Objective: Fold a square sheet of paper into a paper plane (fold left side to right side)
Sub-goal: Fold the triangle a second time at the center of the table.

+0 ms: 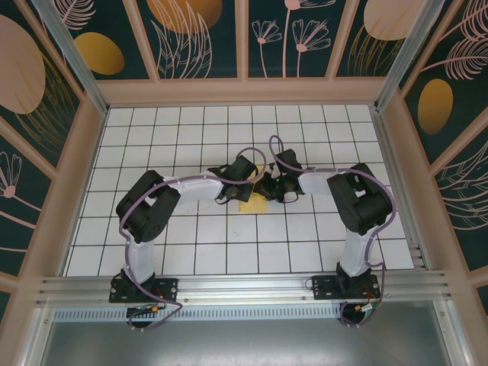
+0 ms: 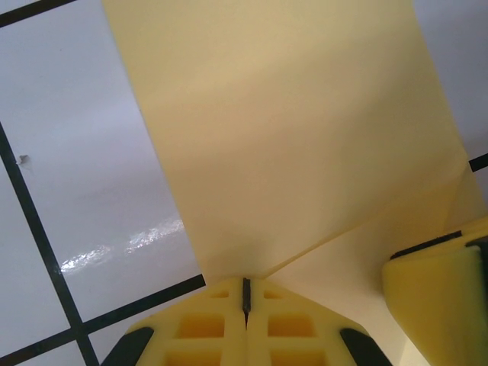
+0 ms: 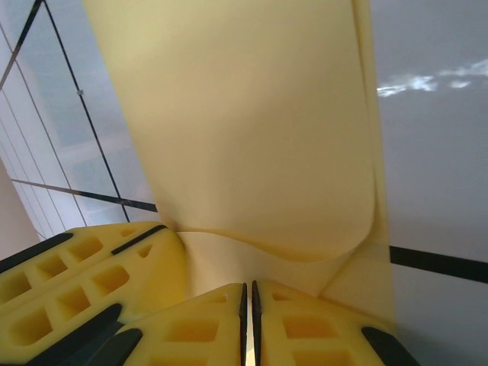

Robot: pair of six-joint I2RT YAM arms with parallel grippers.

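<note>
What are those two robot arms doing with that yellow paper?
They are folding it. Both arms reach to the middle of the gridded table, over the square sheet of paper. The left gripper is shut on one edge of the sheet, and the right gripper is slightly open close beside. The pinched part curves up off the table, so a fold is under way. It is not a plane yet.

White black-gridded tabletop (image 1: 152, 252); dark floral panels (image 1: 202, 38) wall its far and side edges, a metal rail (image 1: 244, 286) its near edge. A speck (image 2: 23, 159), perhaps a scuff, marks it.
</note>
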